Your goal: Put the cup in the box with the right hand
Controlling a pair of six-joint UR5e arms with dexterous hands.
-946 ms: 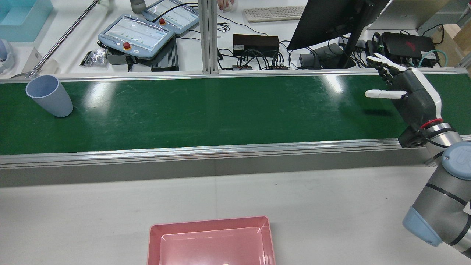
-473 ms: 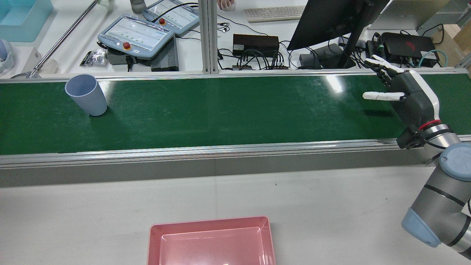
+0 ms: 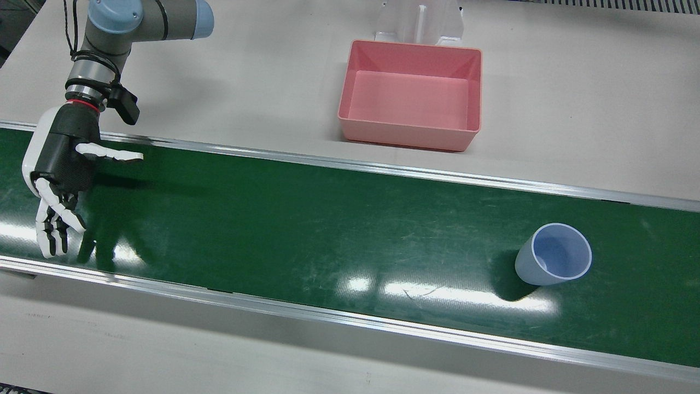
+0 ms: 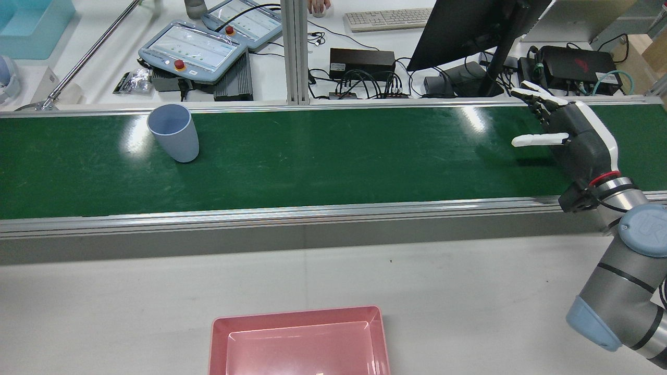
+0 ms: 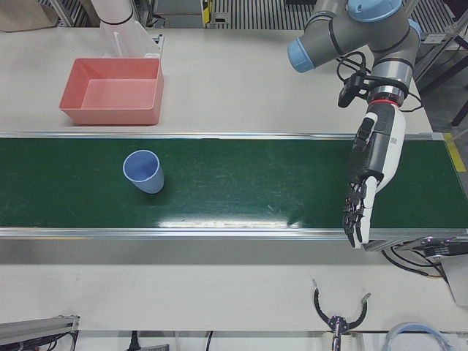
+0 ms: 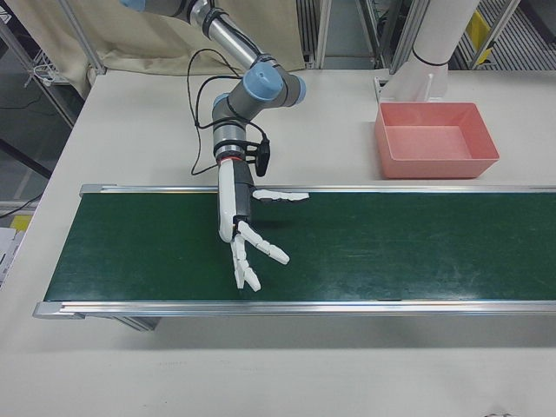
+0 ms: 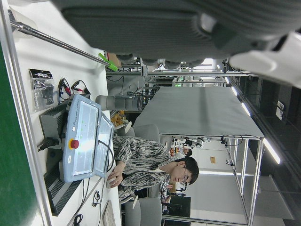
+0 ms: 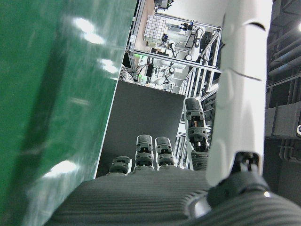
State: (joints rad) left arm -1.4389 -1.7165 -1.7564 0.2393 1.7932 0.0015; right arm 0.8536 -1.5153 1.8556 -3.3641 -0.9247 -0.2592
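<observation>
Green conveyor belt (image 3: 306,219) runs under both of the 2 hands. The right hand (image 3: 57,164) hovers above one end of it, palm empty, fingers spread and thumb stretched out sideways. The left hand (image 5: 369,175) hangs over the other end, fingers straight, holding nothing. Between them, 1 blue cup (image 3: 552,261) stands on the belt, well apart from the right hand. The empty pink box (image 3: 409,139) sits on the white table beside the belt.

The right hand (image 4: 578,135) has a black palm, white fingers (image 3: 52,224), red wrist ring, grey arm, blue caps
</observation>
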